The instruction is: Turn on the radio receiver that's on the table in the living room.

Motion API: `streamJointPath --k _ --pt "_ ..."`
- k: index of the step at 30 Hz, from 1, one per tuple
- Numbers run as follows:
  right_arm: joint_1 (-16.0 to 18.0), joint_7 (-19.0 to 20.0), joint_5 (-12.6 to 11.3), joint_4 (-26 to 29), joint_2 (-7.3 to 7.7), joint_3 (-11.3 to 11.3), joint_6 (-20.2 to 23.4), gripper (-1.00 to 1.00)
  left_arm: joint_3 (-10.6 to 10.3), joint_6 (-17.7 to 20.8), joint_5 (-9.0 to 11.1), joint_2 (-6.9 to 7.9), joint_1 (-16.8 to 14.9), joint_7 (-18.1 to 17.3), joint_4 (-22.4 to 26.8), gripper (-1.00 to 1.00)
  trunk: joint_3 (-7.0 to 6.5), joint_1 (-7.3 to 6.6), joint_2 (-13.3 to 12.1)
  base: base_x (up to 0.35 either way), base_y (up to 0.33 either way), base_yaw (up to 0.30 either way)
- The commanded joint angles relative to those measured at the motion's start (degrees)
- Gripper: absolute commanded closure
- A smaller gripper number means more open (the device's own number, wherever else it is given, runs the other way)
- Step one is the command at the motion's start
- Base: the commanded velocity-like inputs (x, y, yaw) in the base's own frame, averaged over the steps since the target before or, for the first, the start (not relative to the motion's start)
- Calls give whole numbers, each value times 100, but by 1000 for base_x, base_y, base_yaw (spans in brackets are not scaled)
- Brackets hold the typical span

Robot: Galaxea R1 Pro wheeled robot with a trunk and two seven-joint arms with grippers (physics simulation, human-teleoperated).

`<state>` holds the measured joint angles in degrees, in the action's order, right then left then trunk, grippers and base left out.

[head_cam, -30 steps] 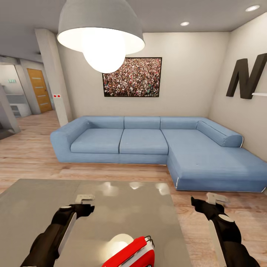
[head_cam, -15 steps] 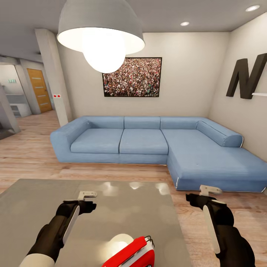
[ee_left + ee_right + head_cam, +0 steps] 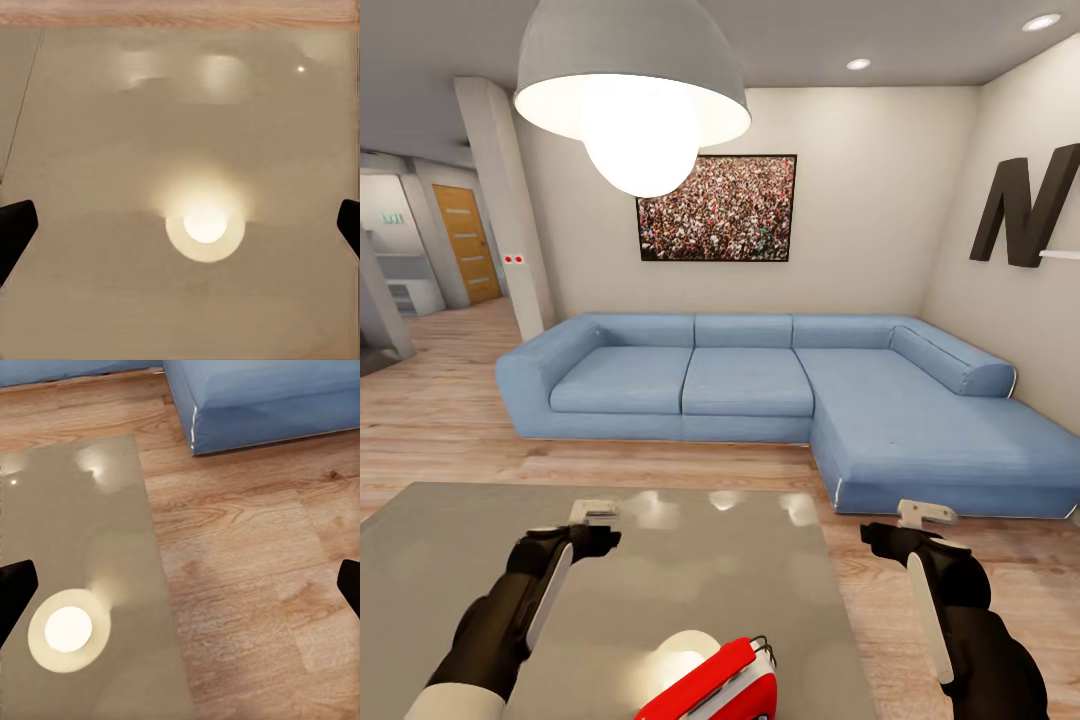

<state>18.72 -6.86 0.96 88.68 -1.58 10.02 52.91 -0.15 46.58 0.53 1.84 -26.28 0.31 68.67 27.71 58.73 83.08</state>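
l hand (image 3: 596, 512) edged fwd; both hands apart; radio (image 3: 722, 685) nearer robot, btwn them.

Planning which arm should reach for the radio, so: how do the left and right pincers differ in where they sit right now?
The left pincer hovers over the table; the right pincer hangs past the table's right edge, above the wood floor. The left sits up-left of the radio receiver, the right up-right of it. Both are open, empty and clear of the radio.
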Motion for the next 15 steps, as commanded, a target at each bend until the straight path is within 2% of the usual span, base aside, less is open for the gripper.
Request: streamJointPath --k 1,5,7,11,15 --pt "0 0 -1 0 2 0 0 -100 0 0 0 -2 0 2 154 -100 0 0 0 0 0 0" --pt "0 0 0 0 1 0 0 -100 -4 18 0 -6 0 4 395 -100 0 0 0 0 0 0" --pt "0 0 0 0 2 0 0 -100 -5 192 -2 -8 0 2 481 -100 0 0 0 0 0 0" --pt "0 0 1 5 0 0 0 -100 5 964 -8 -2 0 -18 638 -100 0 0 0 0 0 0" --pt "0 0 -6 2 -4 -6 0 -100 0 1061 -9 -1 0 -21 659 -100 0 0 0 0 0 0"
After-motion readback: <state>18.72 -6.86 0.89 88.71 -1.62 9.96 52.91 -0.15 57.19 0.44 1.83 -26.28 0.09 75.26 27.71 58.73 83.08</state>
